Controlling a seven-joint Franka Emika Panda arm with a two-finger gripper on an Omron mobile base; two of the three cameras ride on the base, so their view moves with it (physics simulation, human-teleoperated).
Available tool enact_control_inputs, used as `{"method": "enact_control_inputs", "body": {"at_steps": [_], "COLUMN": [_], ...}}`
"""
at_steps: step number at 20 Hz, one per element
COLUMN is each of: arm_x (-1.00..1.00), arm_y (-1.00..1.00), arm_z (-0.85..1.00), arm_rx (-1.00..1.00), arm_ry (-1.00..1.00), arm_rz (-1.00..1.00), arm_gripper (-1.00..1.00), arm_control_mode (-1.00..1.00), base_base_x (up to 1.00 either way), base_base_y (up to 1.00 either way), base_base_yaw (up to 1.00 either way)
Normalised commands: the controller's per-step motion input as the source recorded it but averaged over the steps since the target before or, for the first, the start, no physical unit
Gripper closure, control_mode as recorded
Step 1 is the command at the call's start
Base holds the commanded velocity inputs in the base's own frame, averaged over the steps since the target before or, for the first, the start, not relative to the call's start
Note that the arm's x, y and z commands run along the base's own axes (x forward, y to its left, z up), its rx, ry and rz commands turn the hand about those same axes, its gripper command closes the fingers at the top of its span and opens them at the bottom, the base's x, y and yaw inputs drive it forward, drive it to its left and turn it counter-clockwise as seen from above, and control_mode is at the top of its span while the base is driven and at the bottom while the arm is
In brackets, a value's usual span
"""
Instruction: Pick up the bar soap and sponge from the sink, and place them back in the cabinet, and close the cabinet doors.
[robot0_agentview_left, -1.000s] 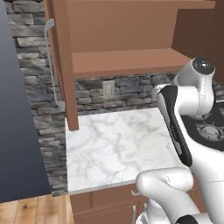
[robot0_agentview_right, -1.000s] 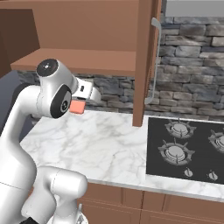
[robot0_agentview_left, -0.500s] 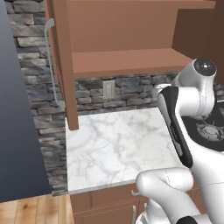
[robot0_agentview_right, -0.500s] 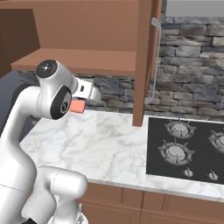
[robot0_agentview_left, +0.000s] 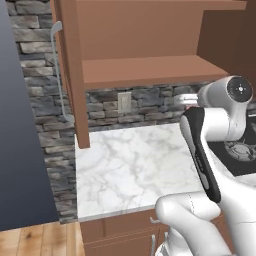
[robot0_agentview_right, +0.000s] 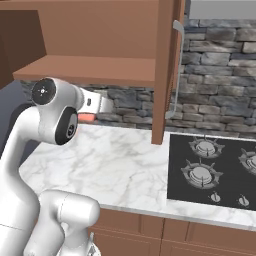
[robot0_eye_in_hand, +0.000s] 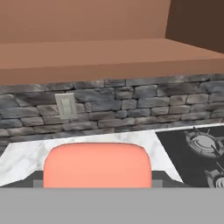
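Cabinet (robot0_agentview_right: 95, 35) spans the upper part of the right base view, its doors (robot0_agentview_right: 167, 70) swung open and its wooden shelf (robot0_eye_in_hand: 87, 54) bare. Marble counter (robot0_agentview_left: 130, 165) lies below, with a black stovetop (robot0_agentview_right: 215, 170) at right. At the bottom centre of the hand view, the pincer (robot0_eye_in_hand: 97, 183) is clenched on the bar soap (robot0_eye_in_hand: 97, 165), held above the counter below shelf level.

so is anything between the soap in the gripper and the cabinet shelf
Nothing visible blocks it. The bar soap is held in the gripper below the front edge of the cabinet shelf. The cabinet doors stand swung open and the shelf looks bare, so the soap only has to rise past the shelf's front edge.
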Motion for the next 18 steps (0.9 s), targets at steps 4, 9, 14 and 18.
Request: {"method": "enact_control_inputs", "body": {"at_steps": [4, 9, 14, 18], "arm_x": [-0.03, 0.0, 0.0, 0.0], "arm_y": [0.0, 0.0, 0.0, 0.0], "arm_z": [0.59, 0.61, 0.45, 0.1], "arm_rx": [0.0, 0.0, -0.01, 0.0], "arm_ry": [-0.13, -0.02, -0.01, 0.0], "arm_rz": [0.0, 0.0, 0.0, 0.01], "arm_gripper": [1.0, 1.0, 1.0, 1.0], "arm_control_mode": [-1.0, -1.0, -1.0, -1.0], "base_base_x": [0.0, 0.0, 0.0, 0.0], "base_base_y": [0.0, 0.0, 0.0, 0.0], "base_base_yaw": [0.0, 0.0, 0.0, 0.0]}}
